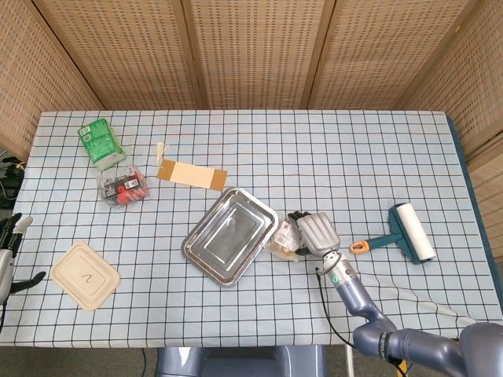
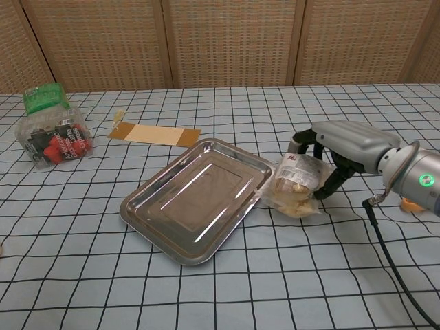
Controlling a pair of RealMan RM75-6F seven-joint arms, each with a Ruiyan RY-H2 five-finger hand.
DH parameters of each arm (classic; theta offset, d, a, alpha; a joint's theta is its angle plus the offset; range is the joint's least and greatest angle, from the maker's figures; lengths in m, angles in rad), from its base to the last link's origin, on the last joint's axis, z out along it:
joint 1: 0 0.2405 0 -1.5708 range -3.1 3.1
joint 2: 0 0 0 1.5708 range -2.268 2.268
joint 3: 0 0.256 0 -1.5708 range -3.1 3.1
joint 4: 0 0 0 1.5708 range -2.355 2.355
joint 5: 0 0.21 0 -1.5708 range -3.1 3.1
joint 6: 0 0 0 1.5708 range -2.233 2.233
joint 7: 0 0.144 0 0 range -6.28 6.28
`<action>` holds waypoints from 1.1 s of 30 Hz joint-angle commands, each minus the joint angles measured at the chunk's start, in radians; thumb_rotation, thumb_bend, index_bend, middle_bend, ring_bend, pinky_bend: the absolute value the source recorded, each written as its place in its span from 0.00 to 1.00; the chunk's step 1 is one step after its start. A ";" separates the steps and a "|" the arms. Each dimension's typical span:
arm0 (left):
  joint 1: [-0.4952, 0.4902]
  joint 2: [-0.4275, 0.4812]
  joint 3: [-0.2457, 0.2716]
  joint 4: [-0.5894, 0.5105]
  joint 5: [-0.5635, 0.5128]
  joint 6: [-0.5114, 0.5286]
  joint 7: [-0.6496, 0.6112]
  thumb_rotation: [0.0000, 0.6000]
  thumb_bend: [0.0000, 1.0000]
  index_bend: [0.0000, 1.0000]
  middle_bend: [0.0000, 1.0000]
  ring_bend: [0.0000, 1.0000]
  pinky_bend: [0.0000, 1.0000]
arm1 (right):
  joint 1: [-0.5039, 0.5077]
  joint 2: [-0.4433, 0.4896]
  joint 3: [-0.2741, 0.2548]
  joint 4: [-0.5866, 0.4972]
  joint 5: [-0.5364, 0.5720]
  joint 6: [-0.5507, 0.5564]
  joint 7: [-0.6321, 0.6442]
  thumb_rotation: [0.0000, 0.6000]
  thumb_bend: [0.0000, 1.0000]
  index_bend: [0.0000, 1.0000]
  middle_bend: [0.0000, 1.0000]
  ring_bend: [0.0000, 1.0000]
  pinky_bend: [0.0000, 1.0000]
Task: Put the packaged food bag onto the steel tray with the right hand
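R hand (image 2: 335,148) has fingers (image 2: 300,141) curled over the food bag (image 2: 295,184), grasping it from top/right. Bag sits on the surface (image 2: 289,289) right beside the steel tray (image 2: 196,199), touching its right rim, not on it yet. L hand (image 1: 9,236) at far left edge w/ fingers apart, holding nothing.

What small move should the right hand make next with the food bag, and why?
Probably lift the packaged food bag slightly and carry it left over the rim. The right hand has its fingers curled around the bag, which sits on the cloth against the right edge of the steel tray, not yet on it.
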State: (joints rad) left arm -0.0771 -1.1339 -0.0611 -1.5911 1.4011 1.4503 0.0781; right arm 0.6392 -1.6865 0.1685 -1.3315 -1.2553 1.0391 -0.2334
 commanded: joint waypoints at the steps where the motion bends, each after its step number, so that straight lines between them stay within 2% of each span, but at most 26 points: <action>1: 0.001 0.000 0.000 0.000 0.001 0.001 -0.002 1.00 0.04 0.00 0.00 0.00 0.00 | 0.002 0.007 0.013 -0.031 -0.005 0.017 -0.008 1.00 0.41 0.68 0.55 0.54 0.70; 9: 0.000 -0.005 0.000 -0.001 0.004 0.006 0.010 1.00 0.04 0.00 0.00 0.00 0.00 | 0.033 -0.002 0.048 -0.156 -0.033 0.058 -0.076 1.00 0.41 0.68 0.55 0.54 0.70; 14: 0.000 -0.007 0.002 -0.003 0.005 0.004 0.011 1.00 0.04 0.00 0.00 0.00 0.00 | 0.068 -0.062 0.058 -0.151 -0.020 0.047 -0.145 1.00 0.41 0.67 0.55 0.54 0.70; 20: -0.002 -0.008 0.003 0.005 0.005 -0.003 0.000 1.00 0.04 0.00 0.00 0.00 0.00 | 0.123 -0.195 0.111 -0.017 -0.011 0.067 -0.143 1.00 0.41 0.68 0.54 0.54 0.70; 25: -0.007 -0.017 0.001 0.013 -0.012 -0.018 0.011 1.00 0.04 0.00 0.00 0.00 0.00 | 0.156 -0.253 0.121 0.097 -0.045 0.097 -0.163 1.00 0.41 0.67 0.52 0.53 0.67; 27: -0.010 -0.018 0.004 0.011 -0.010 -0.024 0.015 1.00 0.04 0.00 0.00 0.00 0.00 | 0.160 -0.262 0.122 0.114 -0.029 0.081 -0.165 1.00 0.39 0.64 0.48 0.50 0.58; 29: -0.010 -0.019 0.004 0.011 -0.009 -0.023 0.017 1.00 0.04 0.00 0.00 0.00 0.00 | 0.156 -0.254 0.117 0.105 -0.012 0.064 -0.177 1.00 0.33 0.55 0.41 0.43 0.43; 30: -0.010 -0.020 0.003 0.012 -0.011 -0.023 0.018 1.00 0.04 0.00 0.00 0.00 0.00 | 0.152 -0.247 0.113 0.098 -0.003 0.060 -0.193 1.00 0.30 0.49 0.35 0.37 0.34; 33: -0.012 -0.022 0.004 0.013 -0.016 -0.029 0.020 1.00 0.04 0.00 0.00 0.00 0.00 | 0.143 -0.236 0.108 0.075 0.018 0.056 -0.220 1.00 0.21 0.33 0.20 0.20 0.14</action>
State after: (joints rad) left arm -0.0883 -1.1553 -0.0576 -1.5788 1.3863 1.4221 0.0975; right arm 0.7876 -1.9308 0.2799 -1.2417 -1.2517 1.1013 -0.4384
